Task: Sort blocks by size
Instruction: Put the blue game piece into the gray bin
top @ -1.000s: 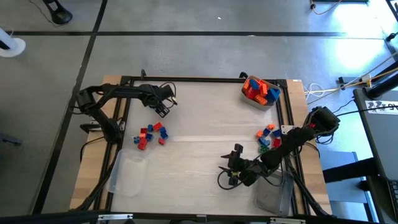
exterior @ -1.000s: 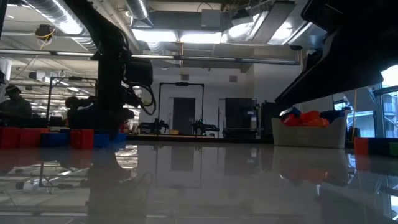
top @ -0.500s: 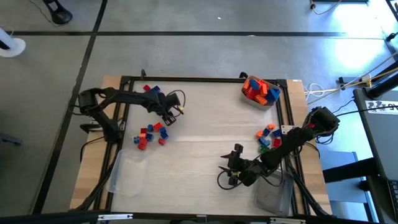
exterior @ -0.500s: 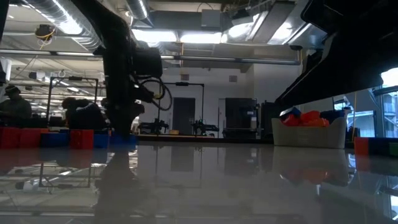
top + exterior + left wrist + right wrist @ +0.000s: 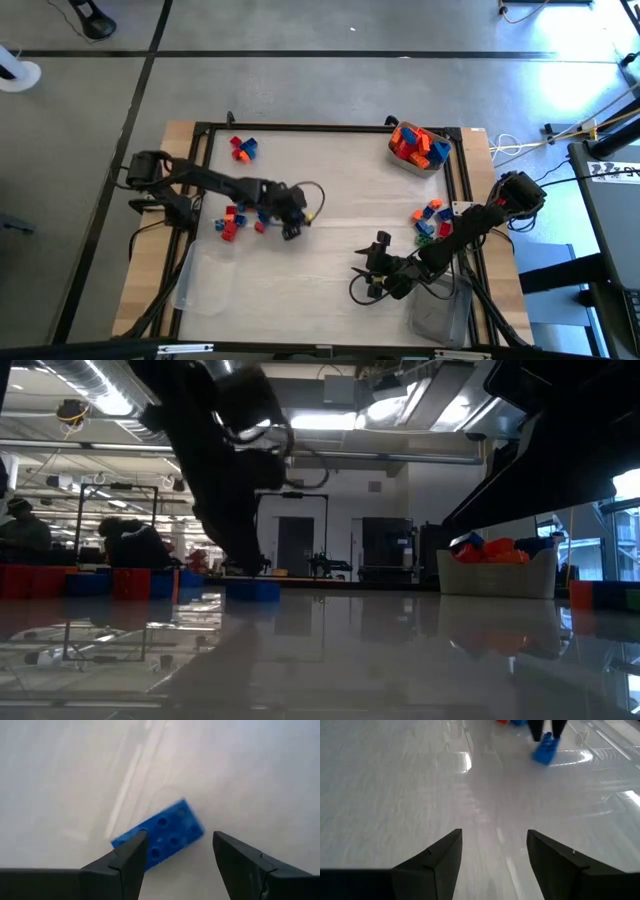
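A flat blue block (image 5: pixel 170 827) lies studs up on the table (image 5: pixel 330 190), left of centre. My left gripper (image 5: pixel 180 836) hangs open just above it, one finger on either side; the low view shows the block (image 5: pixel 252 590) resting on the table under the fingers. In the high view the gripper (image 5: pixel 291 225) hides it. A small pile of red and blue blocks (image 5: pixel 240 215) lies just left of the gripper. A few red, blue and orange blocks sit at the far left. My right gripper (image 5: pixel 362 283) waits open near the front edge, over bare table. My left gripper comes at the blue block slanting down from the table's left. One finger (image 5: pixel 127 857) covers the block's near corner (image 5: pixel 150 854), and I cannot tell whether it touches. The other finger stands apart from the block, which lies flat on the table.
A white tub (image 5: pixel 418 150) heaped with orange, red and blue blocks stands at the far right. More blocks (image 5: pixel 430 220) lie by the right edge. Clear tubs stand at the near left (image 5: pixel 205 282) and near right (image 5: pixel 440 318). Between the arms is bare table.
My left gripper has swung from just beyond the small pile toward the near edge and the centre, and has turned. Its fingers stay open. The cluster of red, blue and orange blocks at the far left now shows uncovered.
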You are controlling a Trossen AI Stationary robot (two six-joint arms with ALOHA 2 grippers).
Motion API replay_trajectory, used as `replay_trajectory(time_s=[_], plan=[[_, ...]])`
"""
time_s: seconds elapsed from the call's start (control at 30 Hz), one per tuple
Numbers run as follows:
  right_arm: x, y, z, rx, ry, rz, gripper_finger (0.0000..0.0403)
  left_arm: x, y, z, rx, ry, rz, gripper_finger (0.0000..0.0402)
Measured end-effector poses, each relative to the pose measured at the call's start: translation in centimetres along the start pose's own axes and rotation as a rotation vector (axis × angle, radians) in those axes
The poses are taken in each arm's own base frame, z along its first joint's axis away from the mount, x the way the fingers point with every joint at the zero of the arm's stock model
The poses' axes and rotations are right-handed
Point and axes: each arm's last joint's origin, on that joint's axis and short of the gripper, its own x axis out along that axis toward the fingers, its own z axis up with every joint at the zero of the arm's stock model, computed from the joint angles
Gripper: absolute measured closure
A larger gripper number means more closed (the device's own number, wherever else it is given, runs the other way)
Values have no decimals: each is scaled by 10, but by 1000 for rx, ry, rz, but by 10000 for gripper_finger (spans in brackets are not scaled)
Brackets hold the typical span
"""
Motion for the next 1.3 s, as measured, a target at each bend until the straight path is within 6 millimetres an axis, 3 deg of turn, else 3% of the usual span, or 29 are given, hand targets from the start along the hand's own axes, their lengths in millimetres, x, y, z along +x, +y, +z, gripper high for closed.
replay_trajectory(time_s=[0.23,0.37,0.5,0.77,1.03,1.3], plan=[[0,0,0,3,-3,1,182,-12,-41,-2,142,-61,-42,192],[0,0,0,2,-3,2,182,-25,-51,7,222,-86,-9,192],[0,0,0,2,-3,2,182,-26,-46,13,285,-100,37,192],[0,0,0,2,-2,2,182,-16,-25,10,642,-15,73,192],[0,0,0,2,-2,1,182,-8,-4,8,612,15,12,192],[0,0,0,2,-2,2,182,5,3,12,619,15,-67,192]])
